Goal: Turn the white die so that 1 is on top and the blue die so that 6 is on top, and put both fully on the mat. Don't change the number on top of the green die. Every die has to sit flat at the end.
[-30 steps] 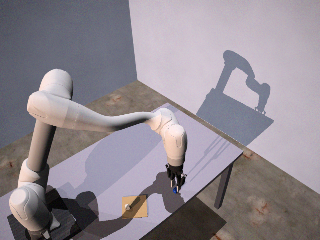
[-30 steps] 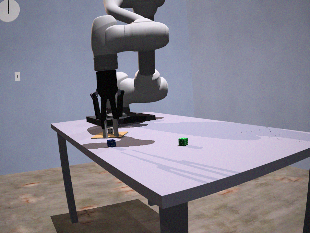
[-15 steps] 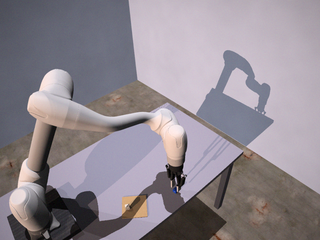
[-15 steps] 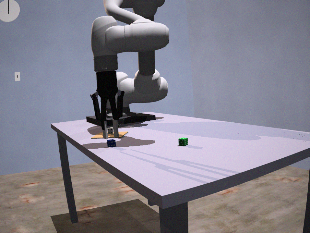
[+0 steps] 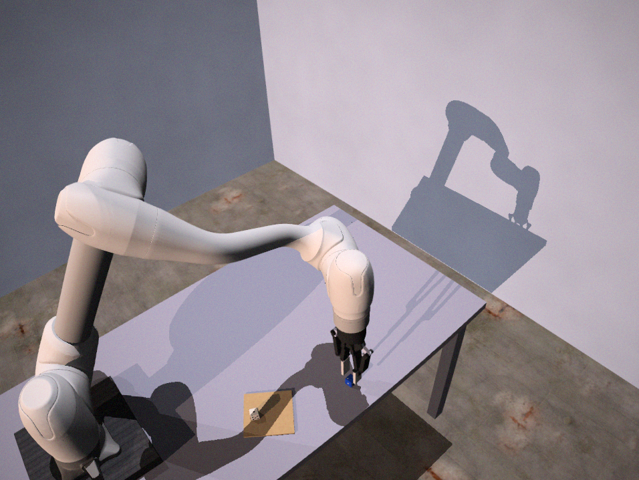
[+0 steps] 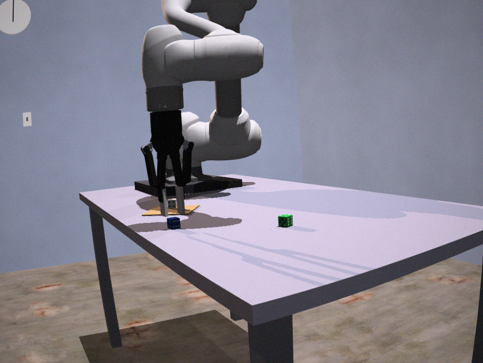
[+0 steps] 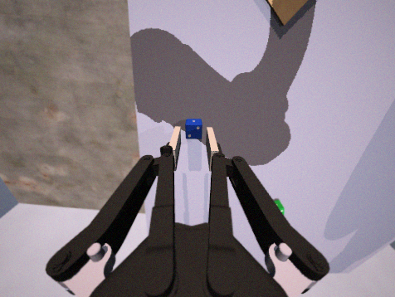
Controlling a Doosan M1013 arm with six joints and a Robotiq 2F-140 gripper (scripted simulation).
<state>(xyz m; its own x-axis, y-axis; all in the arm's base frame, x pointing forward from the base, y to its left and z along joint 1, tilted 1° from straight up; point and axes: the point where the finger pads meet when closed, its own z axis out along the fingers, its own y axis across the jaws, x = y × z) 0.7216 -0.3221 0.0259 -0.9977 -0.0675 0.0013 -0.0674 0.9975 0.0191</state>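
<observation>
Blue die [image 5: 349, 381] [image 6: 173, 223] [image 7: 193, 129] on table [image 5: 413, 309] [image 6: 249, 269] [image 7: 232, 187], upper center of wrist frame, one-pip and two-pip faces visible; gripper [image 5: 348, 377] [image 6: 172, 213] [image 7: 193, 135] partly open, empty; white die [image 5: 254, 414] [image 6: 172, 203] on mat [image 5: 281, 420] [image 6: 191, 210] [image 7: 288, 10], lower center of top frame

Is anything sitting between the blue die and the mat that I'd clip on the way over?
No object stands between the blue die and the mat; only shadow crosses the tabletop there, as the top view shows.

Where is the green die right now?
In the exterior view, the green die sits on the pale tabletop, right of the blue die.
</observation>
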